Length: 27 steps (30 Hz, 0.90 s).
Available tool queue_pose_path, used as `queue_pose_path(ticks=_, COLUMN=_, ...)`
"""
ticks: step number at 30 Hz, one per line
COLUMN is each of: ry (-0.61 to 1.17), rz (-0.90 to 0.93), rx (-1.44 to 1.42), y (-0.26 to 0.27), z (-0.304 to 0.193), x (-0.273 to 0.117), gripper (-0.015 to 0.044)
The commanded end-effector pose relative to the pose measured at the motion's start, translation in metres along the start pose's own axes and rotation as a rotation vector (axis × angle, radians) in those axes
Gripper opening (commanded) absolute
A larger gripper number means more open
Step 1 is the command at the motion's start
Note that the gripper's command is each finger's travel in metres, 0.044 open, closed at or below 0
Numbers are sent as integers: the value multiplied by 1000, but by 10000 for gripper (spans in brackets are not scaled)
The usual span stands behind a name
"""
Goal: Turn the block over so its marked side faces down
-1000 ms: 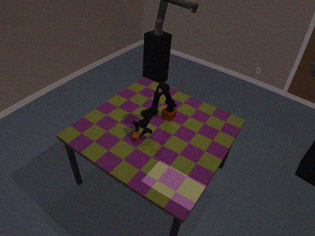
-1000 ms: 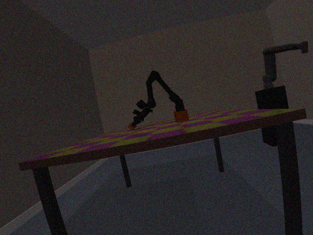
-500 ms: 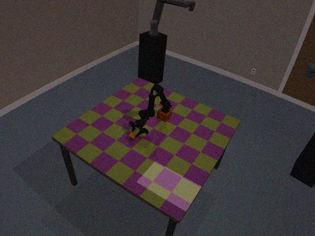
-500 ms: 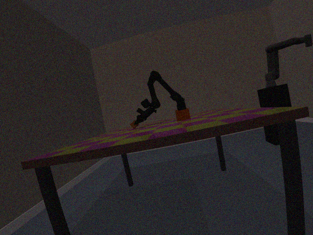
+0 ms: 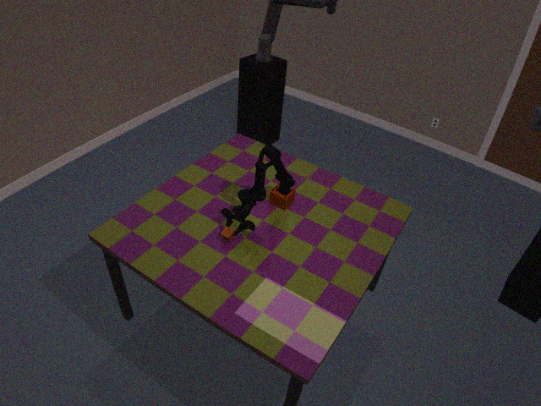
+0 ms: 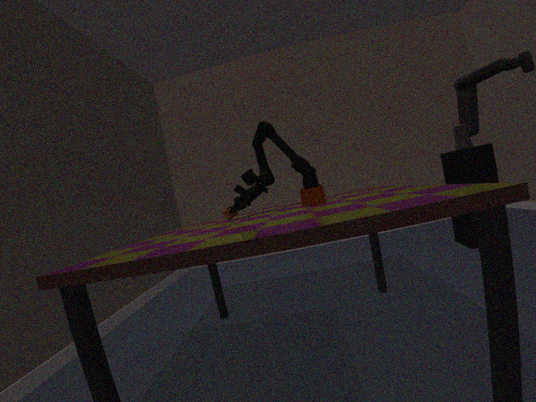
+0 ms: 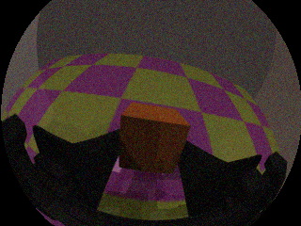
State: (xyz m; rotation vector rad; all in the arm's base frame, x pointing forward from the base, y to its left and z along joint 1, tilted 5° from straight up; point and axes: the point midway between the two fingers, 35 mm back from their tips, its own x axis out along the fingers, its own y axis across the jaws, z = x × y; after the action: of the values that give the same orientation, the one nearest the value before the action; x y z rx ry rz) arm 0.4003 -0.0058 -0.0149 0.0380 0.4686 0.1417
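We find the fingers clenched on the orange block [image 7: 152, 138], one dark finger against each of its side faces, as the wrist view shows. In the exterior view the block [image 6: 229, 212] sits at the desk [image 6: 276, 234] surface or just above it; we cannot tell which, nor whether any face carries a mark. The arm [image 5: 262, 178] rises from its orange base [image 5: 281, 196], bends sharply at the elbow and slants down and forward, with the wrist pitched low. The block [image 5: 226, 232] lies near the desk's middle, well away from every edge, with checkered surface on all sides of it.
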Motion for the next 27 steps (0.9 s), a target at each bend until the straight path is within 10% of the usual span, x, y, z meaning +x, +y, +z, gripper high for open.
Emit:
queue_pose_path(ticks=1, ry=-6, rz=3, rx=3, y=0, z=1, x=0, gripper=236)
queue_pose_path(ticks=9, ry=-6, rz=3, rx=3, y=0, z=1, x=0, gripper=440)
queue_pose_path(ticks=27, ry=-6, rz=3, rx=3, y=0, z=1, x=0, gripper=440)
